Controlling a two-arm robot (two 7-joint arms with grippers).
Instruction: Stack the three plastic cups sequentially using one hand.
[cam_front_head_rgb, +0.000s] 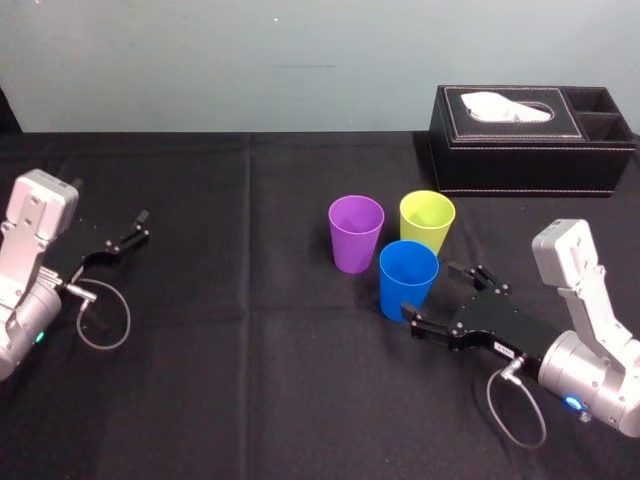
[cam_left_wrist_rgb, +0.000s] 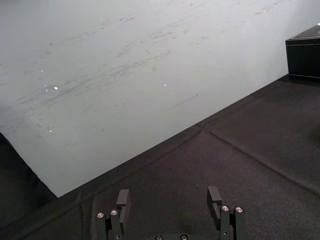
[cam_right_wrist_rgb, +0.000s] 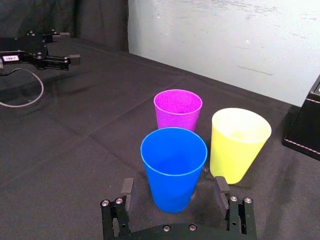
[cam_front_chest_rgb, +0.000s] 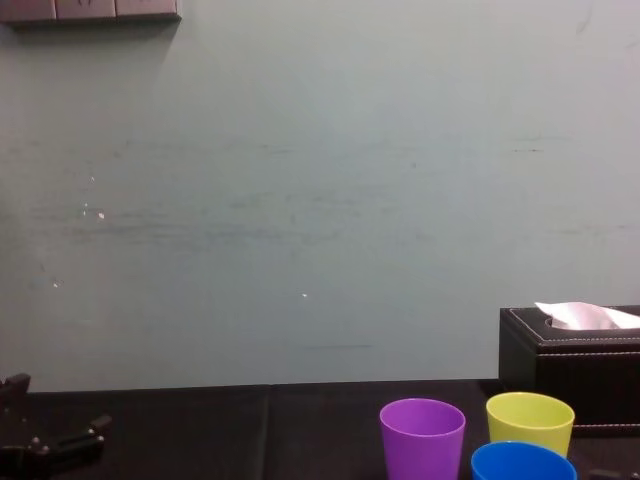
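Right pincer (cam_front_head_rgb: 432, 291), spread, is straddling blue cup (cam_front_head_rgb: 408, 278) standing on worktop (cam_front_head_rgb: 250, 380) by purple cup (cam_front_head_rgb: 356, 232), yellow-green cup (cam_front_head_rgb: 427, 220). Likely light, slick, thin-walled: pinching mid-wall gently is looking best. Left pincer (cam_front_head_rgb: 135, 232) is idling, spread.

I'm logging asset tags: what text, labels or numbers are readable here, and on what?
Too small to read: white label on the right gripper.
Blurred, unreadable: small tag on the left gripper.
No print visible: purple cup, blue cup, yellow-green cup, tissue box.
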